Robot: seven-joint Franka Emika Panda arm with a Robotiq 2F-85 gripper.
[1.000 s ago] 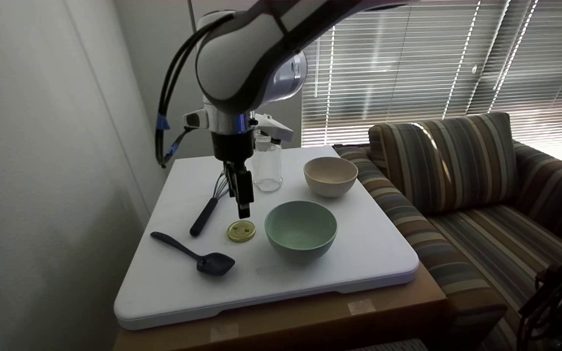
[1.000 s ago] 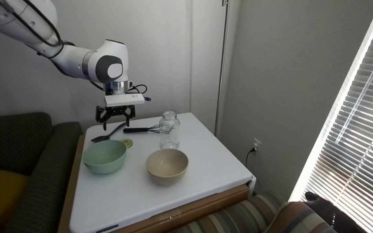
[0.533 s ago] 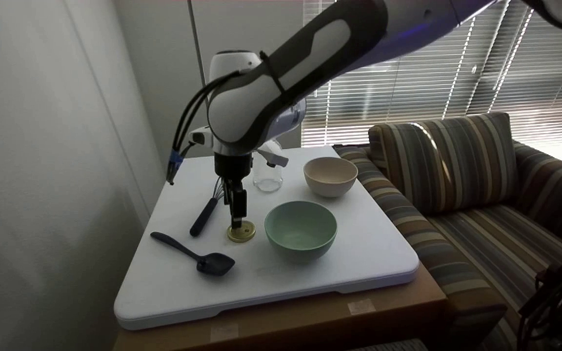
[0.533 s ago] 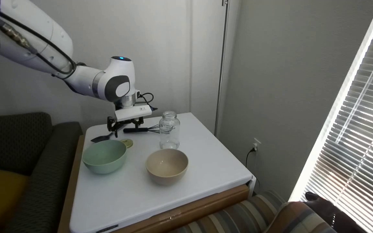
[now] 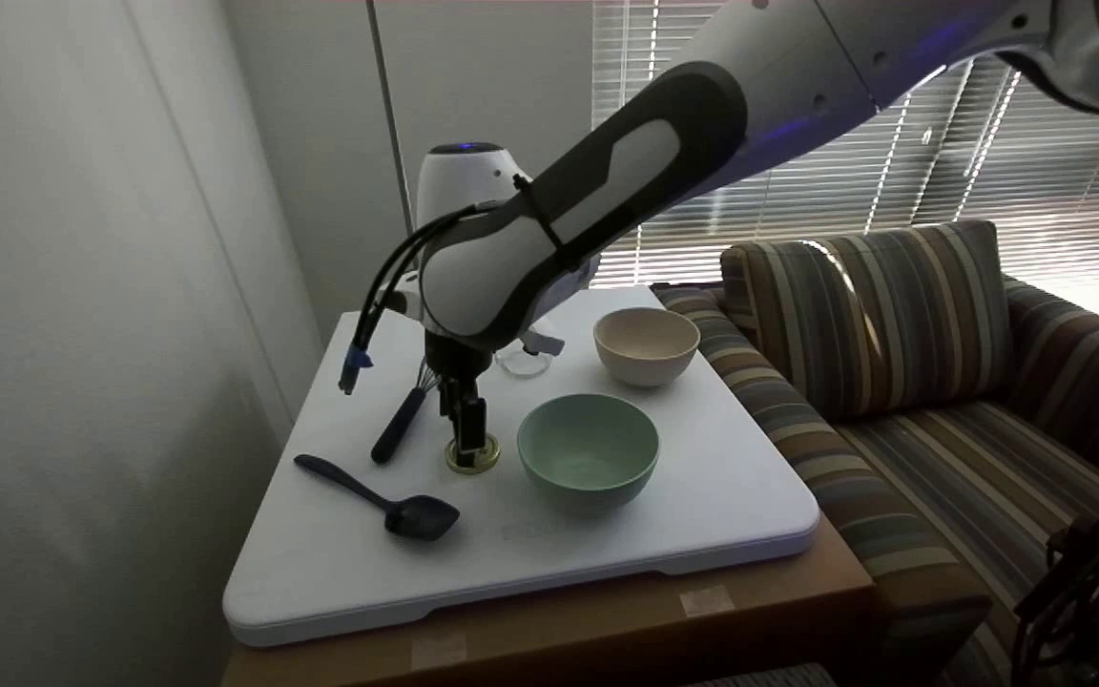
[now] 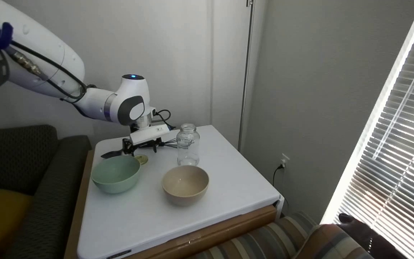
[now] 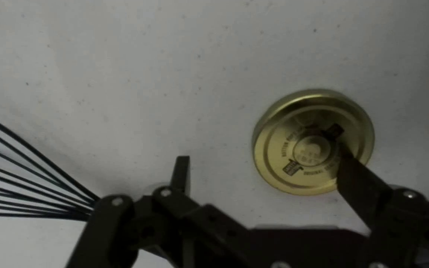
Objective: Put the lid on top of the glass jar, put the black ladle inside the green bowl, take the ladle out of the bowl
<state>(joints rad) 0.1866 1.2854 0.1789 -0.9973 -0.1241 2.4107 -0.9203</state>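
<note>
The green bowl (image 5: 590, 463), ladle (image 5: 421, 516) and 1 whisk (image 5: 400, 424) sit near the lid (image 7: 311, 149).

In an exterior view, daylight is glaring through venetian blinds (image 5: 845, 176) at two o'clock; the wrist view is looking dim.

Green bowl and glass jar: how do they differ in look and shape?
The green bowl is opaque pale green; the glass jar is clear. The bowl is wide and low; the jar is taller and slimmer. The bowl widens towards its rim; the jar narrows to a neck. Both stand upright on the white tabletop.
</note>
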